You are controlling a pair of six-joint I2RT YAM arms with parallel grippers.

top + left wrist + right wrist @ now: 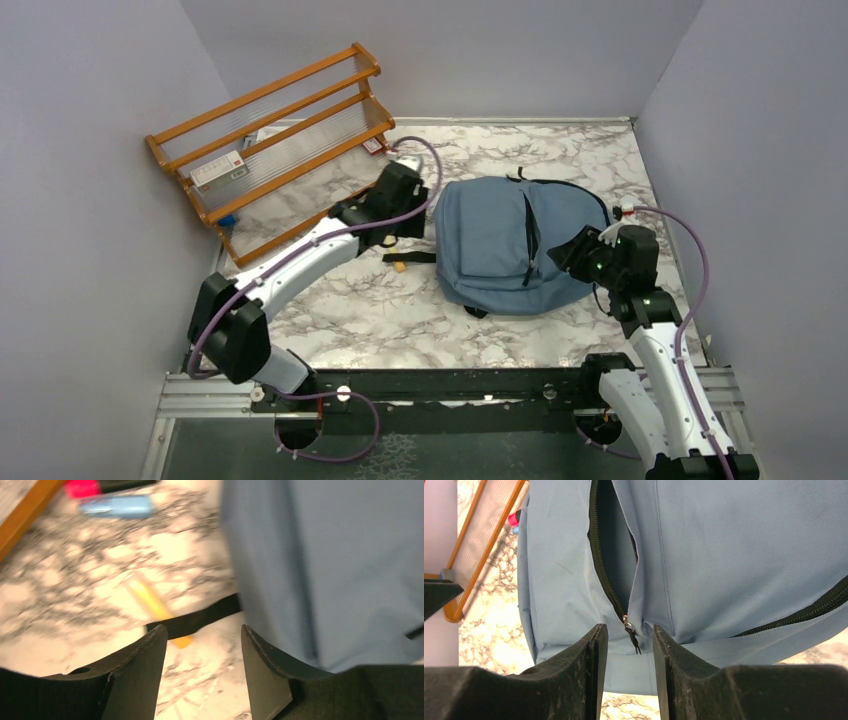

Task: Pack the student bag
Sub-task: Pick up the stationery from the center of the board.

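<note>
Top view: one student bag (pixel 500 245) lies flat on the marble table (pixel 350 310), right of centre. One wooden rack (pixel 270 140) is at the back left. Two arms, one on each side of the bag.

Only the right wrist cam shows zipper detail. There are two zipper lines: the middle one (pixel 604 555) gapes open on dark lining, and a second one (pixel 804 612) runs off to the right. One zipper pull (pixel 628 625) hangs in the gap at the tips of the right gripper (pixel 629 627). The jaws are part spread and neither pad visibly pinches it.

Only the left wrist cam shows the clutter well (blurred):
- one yellow stick (pixel 155 605) on the marble, with one black strap (pixel 195 622) of the bag lying across it
- one light blue item (pixel 117 506) and one pink-red item (pixel 82 487) near the rack edge; can't tell what these two are

Left gripper (pixel 202 630) has its jaws spread with nothing between them. It sits above the strap, just beside the bag's left edge.
</note>
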